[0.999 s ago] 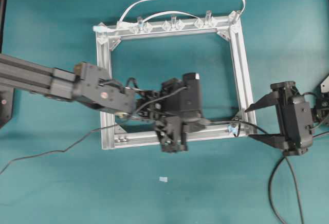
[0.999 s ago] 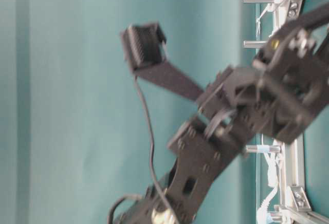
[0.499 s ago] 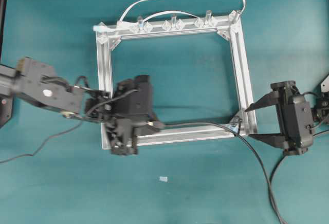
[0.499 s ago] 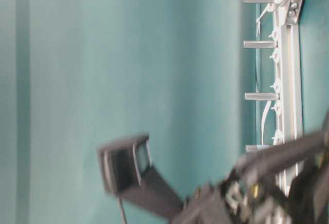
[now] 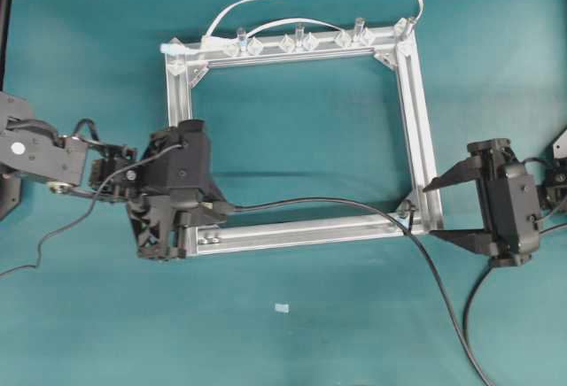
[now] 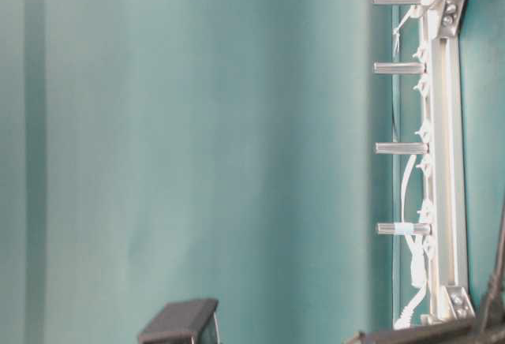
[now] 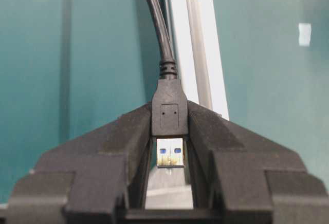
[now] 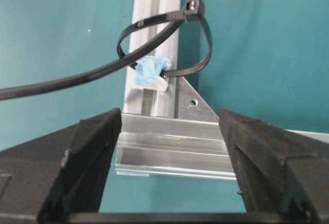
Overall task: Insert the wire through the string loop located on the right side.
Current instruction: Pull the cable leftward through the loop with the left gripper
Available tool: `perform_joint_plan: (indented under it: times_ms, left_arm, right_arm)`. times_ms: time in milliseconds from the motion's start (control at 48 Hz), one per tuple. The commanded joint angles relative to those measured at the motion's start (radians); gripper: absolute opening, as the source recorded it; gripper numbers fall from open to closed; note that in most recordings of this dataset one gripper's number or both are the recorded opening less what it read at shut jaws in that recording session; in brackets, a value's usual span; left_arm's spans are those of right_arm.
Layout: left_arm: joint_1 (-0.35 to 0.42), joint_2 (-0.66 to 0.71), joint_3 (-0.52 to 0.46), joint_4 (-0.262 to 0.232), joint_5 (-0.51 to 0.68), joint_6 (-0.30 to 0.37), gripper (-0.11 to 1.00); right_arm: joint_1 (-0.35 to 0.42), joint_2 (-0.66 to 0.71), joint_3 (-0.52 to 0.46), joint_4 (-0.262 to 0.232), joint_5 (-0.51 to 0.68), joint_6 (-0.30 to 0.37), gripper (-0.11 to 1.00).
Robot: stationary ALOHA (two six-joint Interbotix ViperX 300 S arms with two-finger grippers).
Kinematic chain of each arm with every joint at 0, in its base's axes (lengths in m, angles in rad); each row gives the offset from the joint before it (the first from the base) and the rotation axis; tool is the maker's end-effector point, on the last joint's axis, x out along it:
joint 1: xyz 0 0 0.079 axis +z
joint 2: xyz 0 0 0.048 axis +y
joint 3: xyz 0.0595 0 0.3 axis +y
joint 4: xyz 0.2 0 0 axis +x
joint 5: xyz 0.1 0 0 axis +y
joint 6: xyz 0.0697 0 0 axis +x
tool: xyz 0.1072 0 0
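The wire [image 8: 77, 77] already runs through the loop [image 8: 169, 44] at the frame's [image 5: 301, 231] lower right corner, its length lying along the bottom rail toward the left gripper [image 7: 168, 147], which is clamped on the plug [image 7: 169, 113]. The right gripper [image 8: 169, 157], jaws wide and empty, is nearer the loop, a thin black tie with a blue bit

Black wire [image 5: 337, 204], silver frame [image 5: 416, 120], teal table [image 5: 292, 333].
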Motion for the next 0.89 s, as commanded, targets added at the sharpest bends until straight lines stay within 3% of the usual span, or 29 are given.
perform_joint_plan:
  times_ms: [0,541,874]
  left_arm:
    - [-0.011,-0.040,0.012,-0.002,0.003,-0.017,0.18]
    - [-0.143,-0.201,0.195,-0.002,0.060,-0.176,0.18]
    - [-0.146,-0.187,0.216,-0.002,0.150,-0.221,0.19]
  right_arm:
    - [0.002,-0.008,-0.009,-0.003,-0.005,0.000,0.86]
    - [-0.002,0.020,-0.023,-0.003,-0.011,0.000,0.86]
    - [-0.015,0.023,-0.034,-0.003,-0.011,0.000,0.86]
